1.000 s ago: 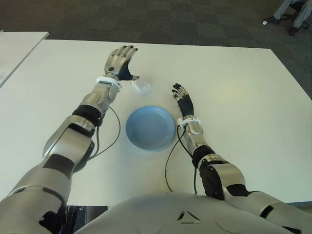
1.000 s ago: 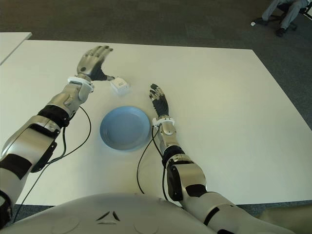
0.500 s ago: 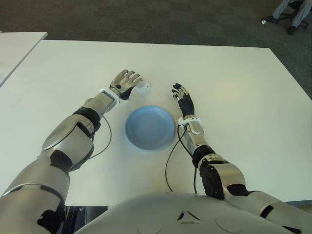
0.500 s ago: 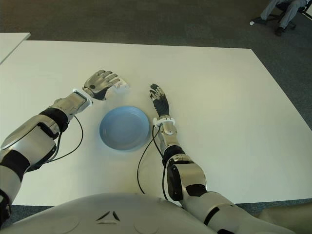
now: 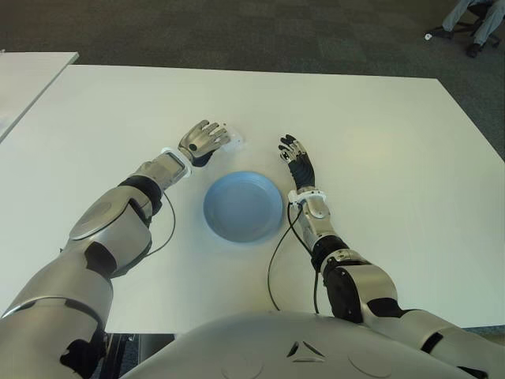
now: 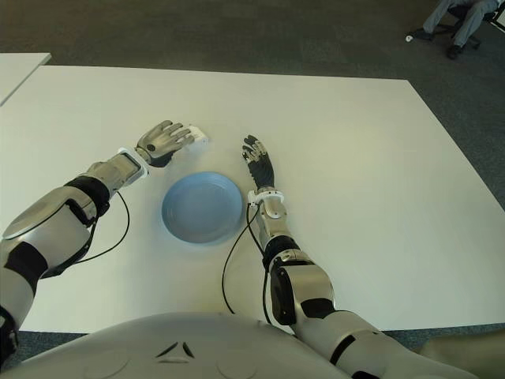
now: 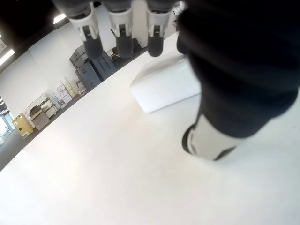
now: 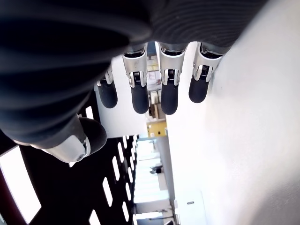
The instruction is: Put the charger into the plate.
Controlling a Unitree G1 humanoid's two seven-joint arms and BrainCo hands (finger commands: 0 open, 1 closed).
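The small white charger (image 5: pixel 234 142) lies on the white table (image 5: pixel 379 134) just beyond the blue plate (image 5: pixel 243 207), which holds nothing. My left hand (image 5: pixel 211 136) is low over the charger's left side, palm down, covering part of it. In the left wrist view the fingers (image 7: pixel 118 33) stretch out above the charger (image 7: pixel 164 84) and the thumb (image 7: pixel 206 140) stands apart from it, so the hand is open. My right hand (image 5: pixel 293 154) shows to the right of the plate, fingers straight and holding nothing.
A black cable (image 5: pixel 276 260) runs from my right wrist along the plate's right side, and another (image 5: pixel 164 229) loops under my left forearm. A second table's corner (image 5: pixel 31 71) shows at the far left. A seated person's legs (image 5: pixel 473 20) are on the dark floor, far right.
My left hand has dropped from a raised pose behind the charger and drawn in low over it. The charger, plate and right hand have stayed put.
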